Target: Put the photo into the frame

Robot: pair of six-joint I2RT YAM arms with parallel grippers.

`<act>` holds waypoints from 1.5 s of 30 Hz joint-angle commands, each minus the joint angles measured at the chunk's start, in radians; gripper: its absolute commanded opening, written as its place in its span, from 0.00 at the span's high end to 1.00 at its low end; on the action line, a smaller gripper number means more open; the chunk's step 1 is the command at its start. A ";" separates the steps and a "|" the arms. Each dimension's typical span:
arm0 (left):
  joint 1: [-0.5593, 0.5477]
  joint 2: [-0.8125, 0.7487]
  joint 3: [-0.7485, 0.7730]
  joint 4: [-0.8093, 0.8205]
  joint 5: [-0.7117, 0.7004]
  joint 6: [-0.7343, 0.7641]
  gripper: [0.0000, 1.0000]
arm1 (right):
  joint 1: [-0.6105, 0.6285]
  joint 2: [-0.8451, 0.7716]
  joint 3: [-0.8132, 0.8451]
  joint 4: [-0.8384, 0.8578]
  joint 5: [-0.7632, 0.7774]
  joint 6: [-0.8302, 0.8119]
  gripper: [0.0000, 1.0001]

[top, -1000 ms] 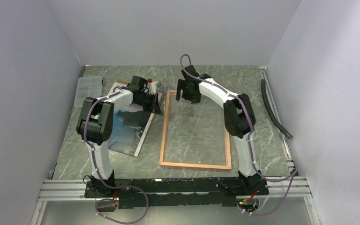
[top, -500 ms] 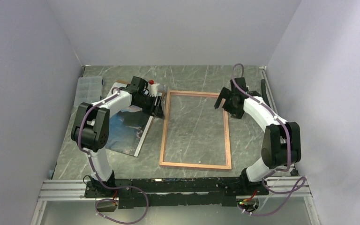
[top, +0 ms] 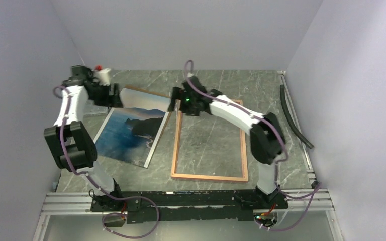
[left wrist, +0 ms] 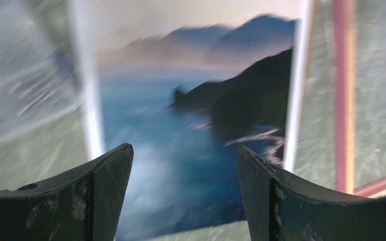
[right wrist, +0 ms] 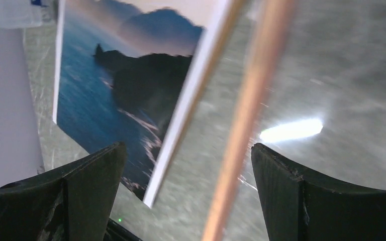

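Note:
The photo, a print of dark mountains over blue water, lies flat on the table left of the frame. The frame also lies flat, with thin tan rails and the marble showing through it. My left gripper hovers open above the photo's far left corner. In the left wrist view the gripper has nothing between its jaws, the photo is below them and a frame rail is at the right. My right gripper is open over the frame's far left corner. The right wrist view shows the gripper straddling the photo's edge and the frame rail.
A brown board edge shows from under the photo's far side. A black hose lies along the right wall. Pale walls close in the left, back and right. An aluminium rail carrying the arm bases runs along the near edge.
My left gripper has opened and moved up and left to above the photo's far left corner. My right arm swung out to the right, then back across to the frame's far left corner.

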 commanded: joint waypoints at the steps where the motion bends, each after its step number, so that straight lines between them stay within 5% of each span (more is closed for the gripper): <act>1: 0.215 -0.045 -0.016 -0.169 -0.034 0.214 0.21 | 0.121 0.219 0.258 -0.049 -0.045 0.015 0.02; 7: 0.398 -0.069 -0.156 -0.111 -0.104 0.340 0.27 | 0.182 0.375 0.382 -0.109 -0.093 0.017 0.02; 15: 0.422 -0.056 -0.316 0.163 -0.256 0.343 0.31 | 0.196 0.385 0.316 -0.126 -0.055 0.020 0.02; 24: 0.347 0.002 -0.418 0.249 -0.303 0.313 0.33 | 0.196 0.371 0.307 -0.133 -0.075 0.020 0.02; 32: 0.271 -0.095 -0.349 0.097 -0.182 0.263 0.28 | 0.181 0.180 0.239 -0.159 0.107 -0.072 0.01; 45: 0.090 -0.169 -0.295 0.013 -0.122 0.172 0.19 | 0.199 0.229 0.179 -0.227 0.174 -0.068 0.05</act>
